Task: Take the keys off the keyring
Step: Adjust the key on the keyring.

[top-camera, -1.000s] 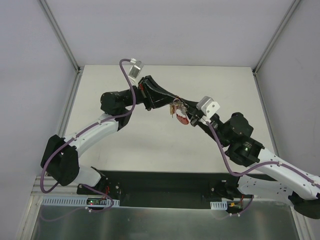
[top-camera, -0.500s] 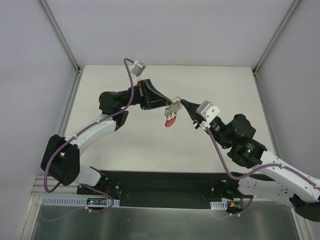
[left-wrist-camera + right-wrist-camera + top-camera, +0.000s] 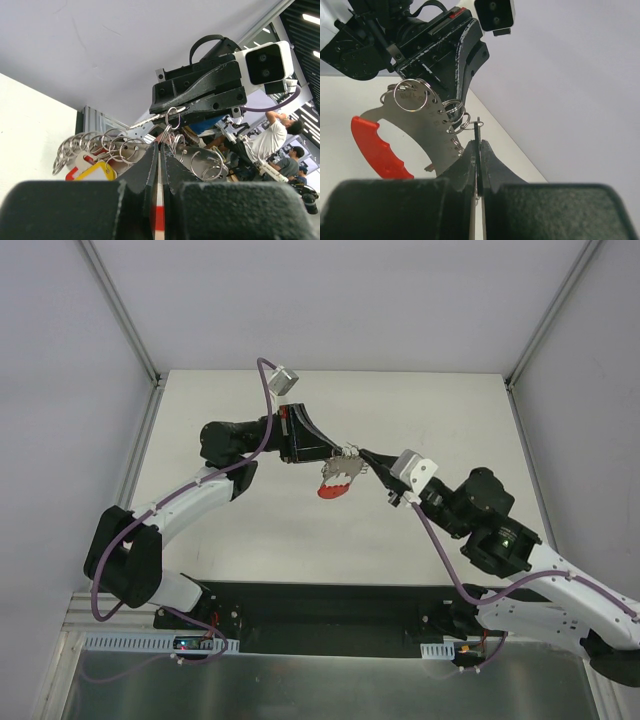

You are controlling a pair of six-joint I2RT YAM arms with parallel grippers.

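The keyring (image 3: 335, 487) hangs in mid-air above the table's middle: a curved metal plate (image 3: 427, 127) with a red plastic piece (image 3: 375, 147), strung with several split rings (image 3: 112, 145). My left gripper (image 3: 338, 452) is shut on the plate's edge, its fingertips (image 3: 160, 146) pressed together. From the right, my right gripper (image 3: 366, 454) is shut on a thin flat key (image 3: 477, 131) seen edge-on, with a small ring through its end. In the left wrist view that key (image 3: 147, 121) juts out silvery and toothed from the right gripper (image 3: 175, 112). Other keys are not told apart.
A yellow tag (image 3: 97, 172) and a pale grey tag (image 3: 82, 161) hang among the rings. The left gripper's black fingers (image 3: 455, 75) stand just behind the plate. White enclosure walls with metal posts (image 3: 130, 320) bound the tabletop (image 3: 440, 410).
Both grippers have shifted only slightly with the bunch between them. The red piece has swung down and left, and now lies more level. Both grips are unchanged.
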